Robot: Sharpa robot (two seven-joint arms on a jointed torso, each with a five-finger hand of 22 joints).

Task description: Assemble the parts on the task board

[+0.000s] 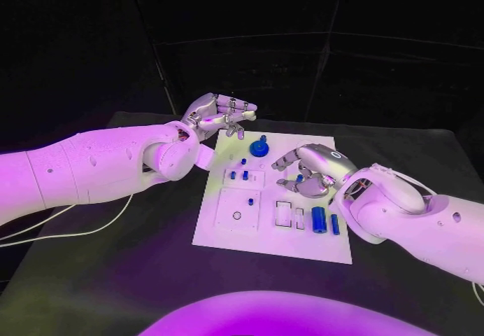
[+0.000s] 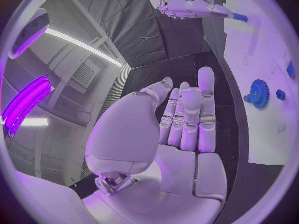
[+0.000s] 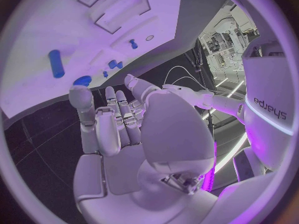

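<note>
Board: the white task board [image 1: 227,231] lies in the middle of the black tabletop [image 1: 121,266], long side running near to far.
Parts: a blue gear [image 1: 259,148] sits near the far edge of the board; small blue pegs [image 1: 244,162] stand just nearer than it; a blue cylinder [image 1: 319,219] and a slimmer blue bar [image 1: 335,223] lie at the near right, beside two empty rectangular slots [image 1: 285,214].
My left hand [image 1: 215,114]: it hovers over the board's far left corner, holding nothing. In the left wrist view my fingers [image 2: 190,115] lie straight and side by side, thumb apart, with the gear off to one side.
My right hand [image 1: 310,171]: it hangs over the right side of the board, between the gear and the cylinder. From above the fingers look curled downward, with a trace of blue under them; in the right wrist view they [image 3: 118,120] lie extended and nothing shows in the palm. I cannot tell whether they pinch a part.
Step in hand: by my reading, I am reaching for a part on the right half of the board; most of the assembly looks undone.
Next move: lower the right fingers onto one small blue piece, pinch it cleanly, and line it up with its socket.
</note>
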